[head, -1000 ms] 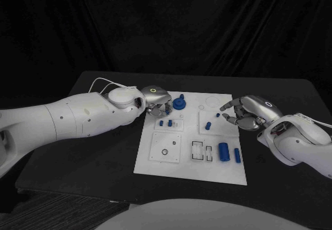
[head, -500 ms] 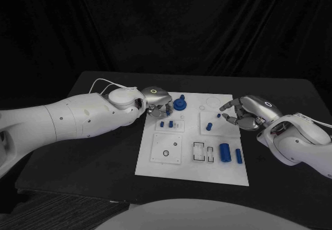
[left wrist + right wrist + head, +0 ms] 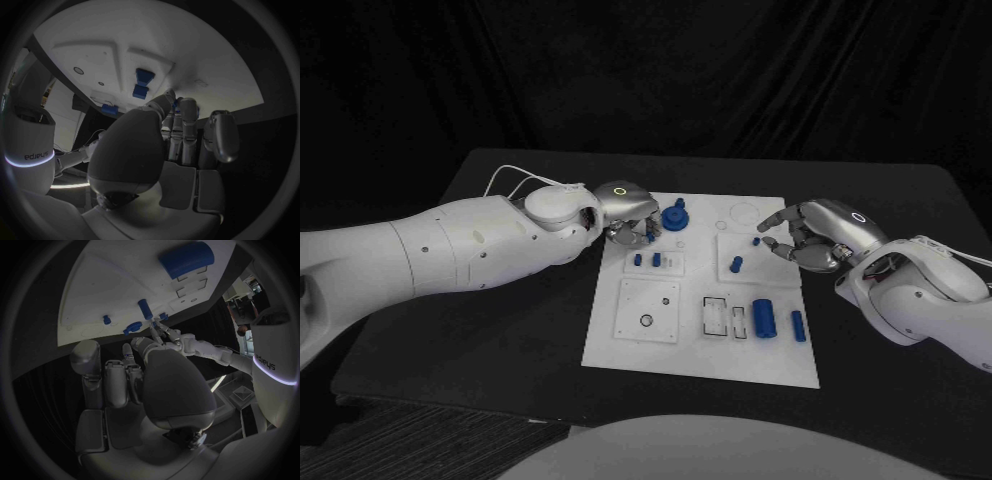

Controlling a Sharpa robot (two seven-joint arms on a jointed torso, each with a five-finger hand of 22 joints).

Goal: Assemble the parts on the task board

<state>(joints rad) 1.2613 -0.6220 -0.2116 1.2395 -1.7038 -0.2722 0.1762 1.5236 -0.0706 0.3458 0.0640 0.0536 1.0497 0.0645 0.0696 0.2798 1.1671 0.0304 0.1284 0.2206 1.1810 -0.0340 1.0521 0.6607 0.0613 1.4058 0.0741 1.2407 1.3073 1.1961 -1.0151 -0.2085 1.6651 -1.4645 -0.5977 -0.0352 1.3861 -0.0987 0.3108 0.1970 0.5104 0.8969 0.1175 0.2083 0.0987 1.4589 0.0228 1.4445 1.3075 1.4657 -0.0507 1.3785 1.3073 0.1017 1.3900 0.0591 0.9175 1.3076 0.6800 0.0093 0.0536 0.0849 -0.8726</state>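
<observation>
The white task board (image 3: 635, 350) lies in the middle of the table. My left hand (image 3: 629, 214) hovers at the board's far left corner with its fingers (image 3: 181, 131) curled in together, and I see a small blue piece between them. Just beside it stands a round blue part with a peg (image 3: 675, 216). Two small blue pegs (image 3: 646, 259) stand in a block below that hand. My right hand (image 3: 805, 236) sits at the board's right edge, fingers bent and apart, holding nothing. A blue peg (image 3: 736, 264) stands close to it, and a tiny blue piece (image 3: 756, 241) lies by its fingertips.
A large blue cylinder (image 3: 764, 317) and a thinner one (image 3: 798, 326) lie at the board's near right, beside outlined slots (image 3: 714, 315). A square plate with a ring hole (image 3: 646, 319) lies at the near left. Black table (image 3: 502, 330) surrounds the board.
</observation>
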